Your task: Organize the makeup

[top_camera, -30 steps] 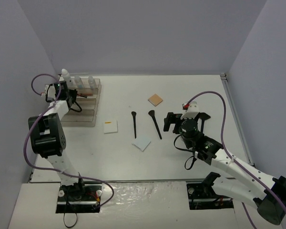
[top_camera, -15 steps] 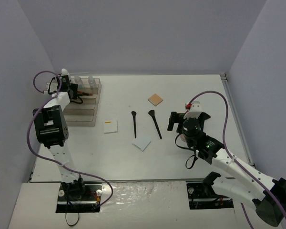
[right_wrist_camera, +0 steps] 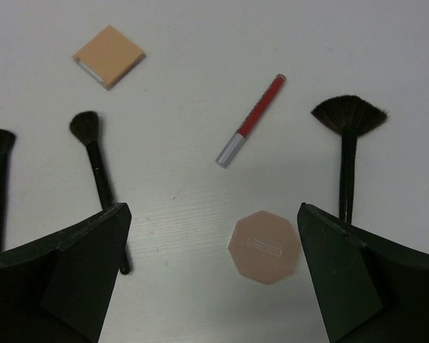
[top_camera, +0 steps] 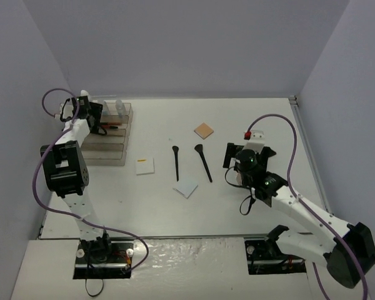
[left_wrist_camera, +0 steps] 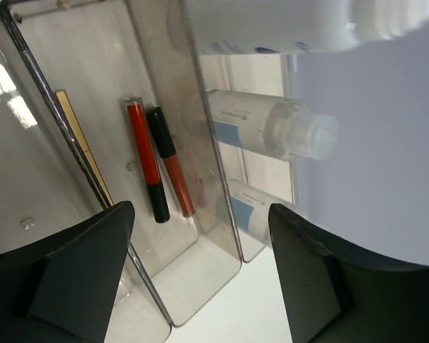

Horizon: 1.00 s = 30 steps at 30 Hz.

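My left gripper (left_wrist_camera: 200, 286) hangs open and empty over the clear organizer (left_wrist_camera: 214, 236), at its back left end in the top view (top_camera: 92, 114). Inside lie two red lip tubes (left_wrist_camera: 139, 157) and a thin wooden stick (left_wrist_camera: 82, 143). White bottles (left_wrist_camera: 272, 128) fill the back row. My right gripper (right_wrist_camera: 214, 279) is open above a pink compact (right_wrist_camera: 264, 246), holding nothing. Around it lie a red lip tube (right_wrist_camera: 252, 119), a fan brush (right_wrist_camera: 348, 136), a tan square compact (right_wrist_camera: 108, 56) and two black brushes (right_wrist_camera: 93, 157).
Two white square pads (top_camera: 145, 165) (top_camera: 186, 187) lie on the table, one left of the two black brushes (top_camera: 203, 161) and one just below them in the top view. The organizer (top_camera: 106, 140) stands at the table's left side, near the left wall. A table edge rail (top_camera: 306, 144) runs along the right.
The left gripper's jaws have opened wide and it has drawn back towards the organizer's rear left corner. The right arm has shifted slightly, its jaws still open.
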### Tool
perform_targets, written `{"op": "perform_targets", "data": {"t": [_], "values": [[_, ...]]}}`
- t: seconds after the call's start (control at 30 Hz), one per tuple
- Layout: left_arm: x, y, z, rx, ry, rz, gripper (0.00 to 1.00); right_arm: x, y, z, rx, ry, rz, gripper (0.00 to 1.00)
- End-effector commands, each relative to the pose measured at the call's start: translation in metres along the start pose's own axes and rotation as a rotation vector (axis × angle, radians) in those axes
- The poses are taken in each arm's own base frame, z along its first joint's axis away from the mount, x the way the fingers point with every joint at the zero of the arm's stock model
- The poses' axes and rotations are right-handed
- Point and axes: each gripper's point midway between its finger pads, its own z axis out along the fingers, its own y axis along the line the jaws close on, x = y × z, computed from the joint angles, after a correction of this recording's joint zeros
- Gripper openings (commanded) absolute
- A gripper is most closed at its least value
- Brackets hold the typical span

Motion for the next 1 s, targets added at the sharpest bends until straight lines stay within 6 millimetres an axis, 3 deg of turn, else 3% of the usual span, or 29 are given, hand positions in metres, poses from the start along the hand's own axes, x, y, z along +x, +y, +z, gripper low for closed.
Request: {"op": "perform_targets", "data": {"t": [0.0,0.17,0.37,0.47,0.53,0.7,0.83,0.97], "values": [[-0.022,-0.097,-0.13,0.327,-0.115,0.277,0.77,-0.018,-0.021,0.028,0.139,0.009,0.148,1.0],[0.025,-0.086,-0.218,0.422,-0.147,0.698,0.9,-0.007,-0.04,0.066,0.224,0.096,0.221,0.96],[0.056,-0.032,-0.296,0.506,-0.143,0.947,0.97,0.013,-0.041,0.103,0.281,0.16,0.227,0.87],[0.07,0.004,-0.308,0.508,-0.075,1.02,0.97,0.029,-0.037,0.121,0.273,0.206,0.242,0.84],[0.075,0.017,-0.325,0.564,-0.046,1.045,0.97,0.03,-0.033,0.132,0.273,0.214,0.247,0.8],[0.087,0.06,-0.333,0.585,0.028,1.083,0.97,0.051,-0.031,0.152,0.299,0.252,0.255,0.68],[0.098,0.085,-0.327,0.566,0.092,1.102,0.97,0.069,-0.03,0.158,0.298,0.281,0.269,0.5],[0.108,0.09,-0.334,0.601,0.152,1.101,0.97,0.082,-0.027,0.156,0.272,0.3,0.275,0.27]]}}
